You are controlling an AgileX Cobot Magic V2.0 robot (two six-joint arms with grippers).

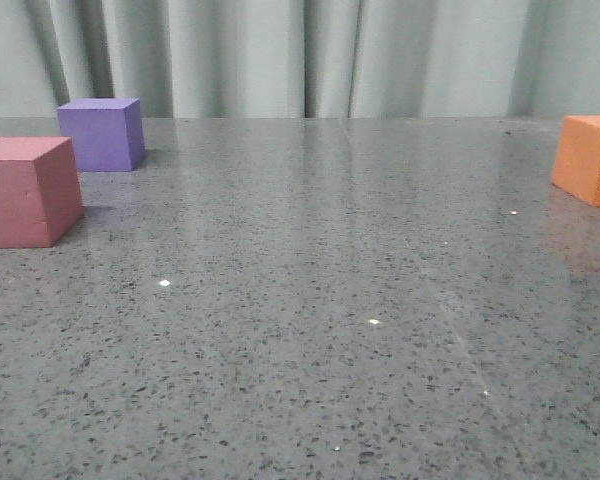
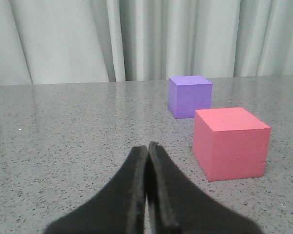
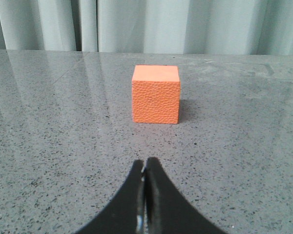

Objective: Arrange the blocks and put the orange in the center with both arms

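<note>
The orange cube (image 1: 590, 158) sits at the table's far right edge of the front view; in the right wrist view the orange cube (image 3: 156, 94) lies straight ahead of my right gripper (image 3: 145, 164), which is shut and empty, well short of it. A pink-red cube (image 1: 25, 190) rests at the far left, with a purple cube (image 1: 102, 132) behind it. In the left wrist view the pink-red cube (image 2: 230, 142) and purple cube (image 2: 189, 95) stand off to one side of my left gripper (image 2: 147, 146), shut on nothing. Neither gripper shows in the front view.
A grey speckled stone table (image 1: 320, 330) spreads across the scene. Pale pleated curtains (image 1: 310, 55) hang behind its far edge.
</note>
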